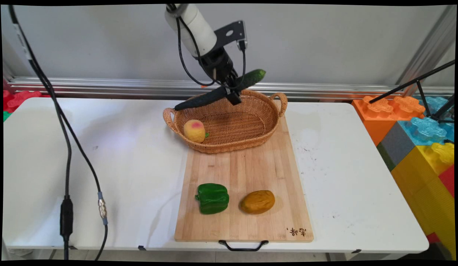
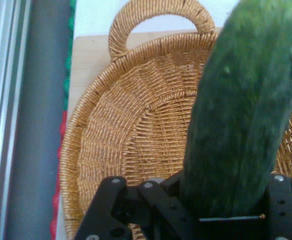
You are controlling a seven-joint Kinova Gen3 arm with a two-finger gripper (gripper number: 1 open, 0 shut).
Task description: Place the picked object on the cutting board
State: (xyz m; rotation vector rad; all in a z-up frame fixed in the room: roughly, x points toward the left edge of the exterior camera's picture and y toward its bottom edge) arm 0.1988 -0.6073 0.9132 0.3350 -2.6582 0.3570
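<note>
Black cables hang down over the worktop at its 9 o'clock side, touching nothing on it.

A wicker basket stands at the 12 o'clock end of a wooden cutting board, partly overhanging the board's left edge. A peach lies inside the basket, against the wall at its 9 o'clock side.

The gripper hangs above the basket's far rim, at about 12 o'clock of it. Its fingers are clamped on a cucumber, taken near the middle of its length. The cucumber is clear of the basket and of the worktop, tilted: its dark end points down toward 8 o'clock, over the basket's left handle, and its lighter end rises toward 2 o'clock. In the hand view the cucumber stands up from between the black linkage, with the basket floor and one handle directly beyond it.

Handling, as a judgement: the cucumber appears stiff and long, with a smooth, slightly pebbled skin that may slip or pivot in a narrow two-finger hold. Weight looks moderate. A hold near mid-length, as here, keeps the two ends balanced; a hold toward either end would likely let it swing. It does not look fragile.

On the near half of the board lie a green bell pepper at 7 o'clock and, just beside it, a brownish-yellow potato-like item at 5 o'clock. Neither touches the other.

Beyond the worktop at 3 o'clock stand large coloured blocks.
</note>
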